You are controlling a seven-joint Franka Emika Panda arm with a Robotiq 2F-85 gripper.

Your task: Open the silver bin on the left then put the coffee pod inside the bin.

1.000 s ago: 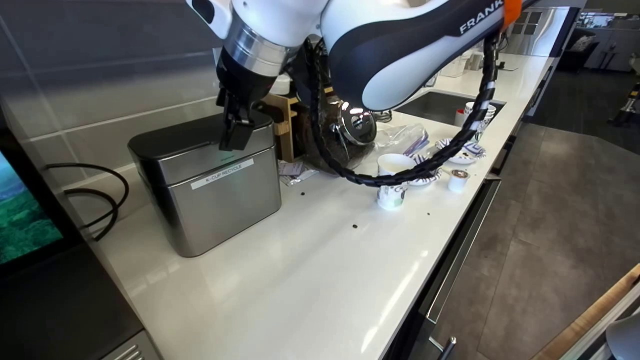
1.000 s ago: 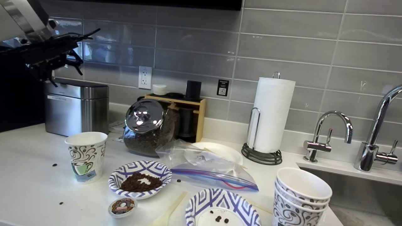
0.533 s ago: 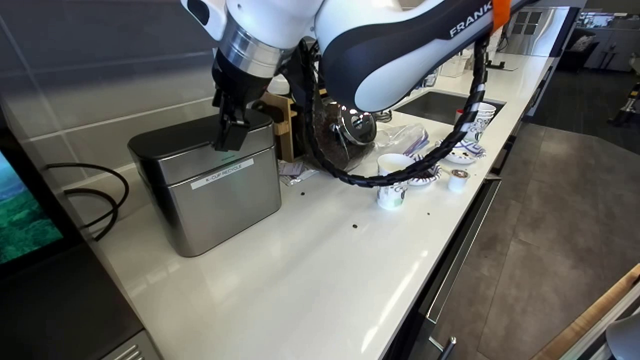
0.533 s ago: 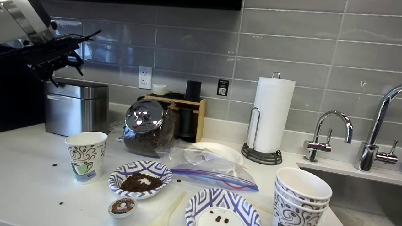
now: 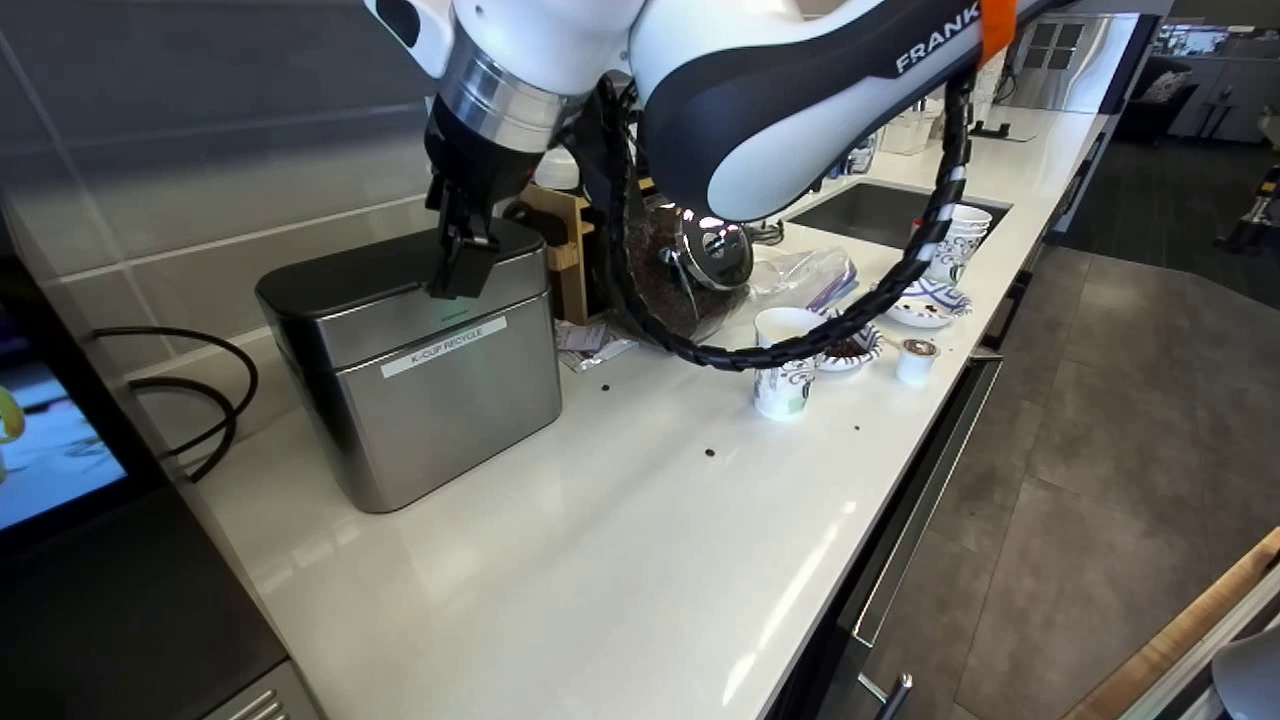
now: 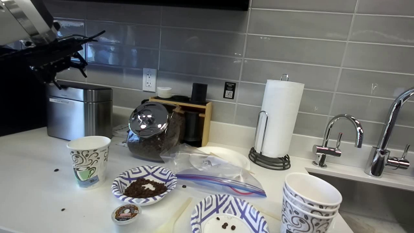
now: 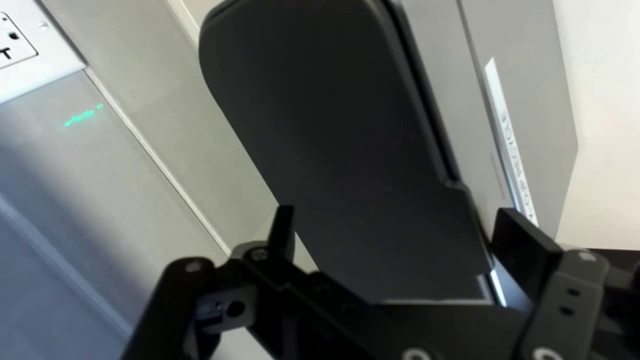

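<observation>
"Silver bin (image 5: 460,420) or coffee pod (image 6: 126,212): with which was the step in hand concerned?"

"With the bin, it was judged. The black lid (image 7: 345,135) was seen lying flat, seemingly closed, and over it the fingers (image 7: 527,247) were held wide apart, with nothing clasped between them. Whether the lid was touched by either could not be told."

"And the pod?"

"It was seen upright on the worktop (image 5: 560,570), well apart from the bin and near a patterned paper bowl (image 6: 131,174)."

"What was called for next?"

"Most likely a fingertip was to be brought to the lid's front edge, where a step in the outline was shown in the wrist view, and the lid was to be raised; only then could the pod be fetched."

"How were the materials judged?"

"The bin's boxy, round-cornered body was taken for brushed steel, with a white label (image 5: 445,347) stuck along its front. The lid was matt and smooth, so little purchase was expected on its flat top. The pod was shaped as a short white cup, apparently plastic, topped by a round printed cover. The worktop was glossy white, and dark granules were held in the purple-and-white bowl."
</observation>
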